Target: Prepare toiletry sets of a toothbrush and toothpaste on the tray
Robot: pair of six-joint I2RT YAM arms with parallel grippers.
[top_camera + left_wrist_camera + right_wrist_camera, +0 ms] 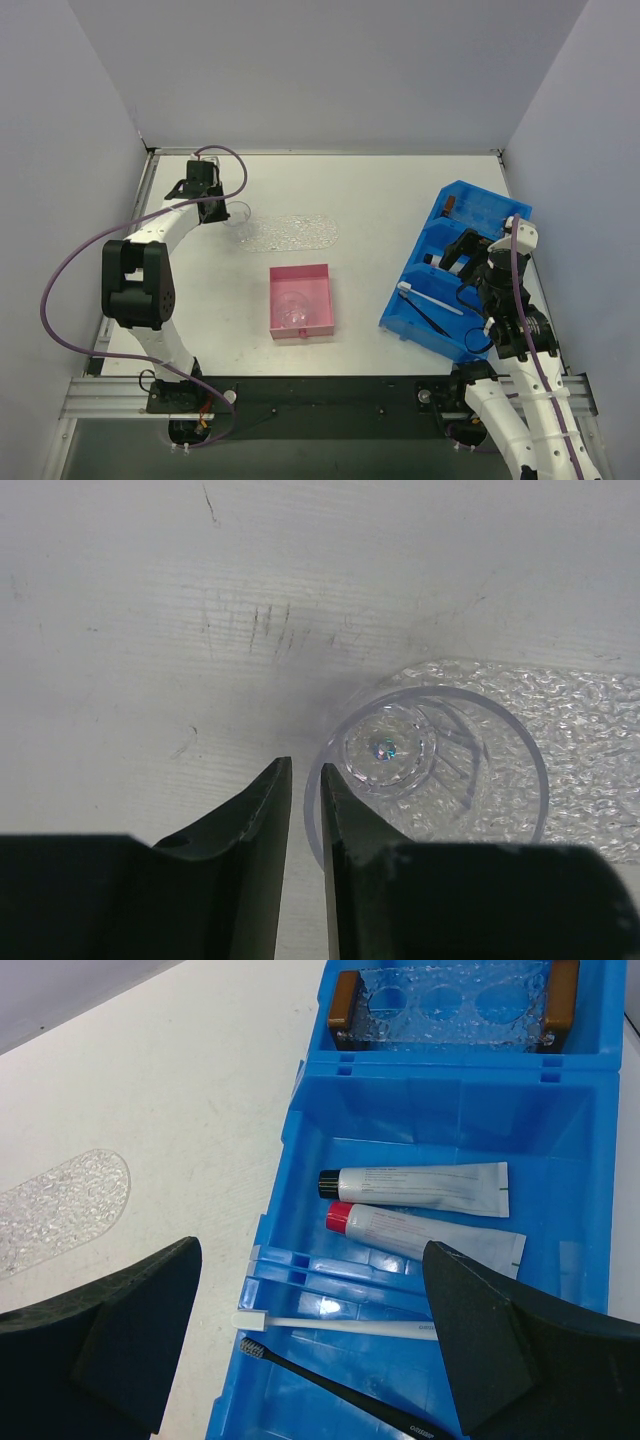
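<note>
1. Left gripper (304,770): jaws nearly together with the clear cup (385,748) wall between them; whether they grip it, cannot tell.
2. Right gripper (310,1250): jaws spread wide; toothpaste (420,1185) mid-frame in the blue bin (450,1100).
3. Tray (300,233): upper centre-left of the overhead view.

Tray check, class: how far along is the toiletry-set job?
Done: nothing; no set lies on the tray. In hand: the left fingers pinch the rim of the clear cup at the tray's end. Left: two toothpaste tubes and two toothbrushes lie in the blue bin, below the open right fingers.
</note>
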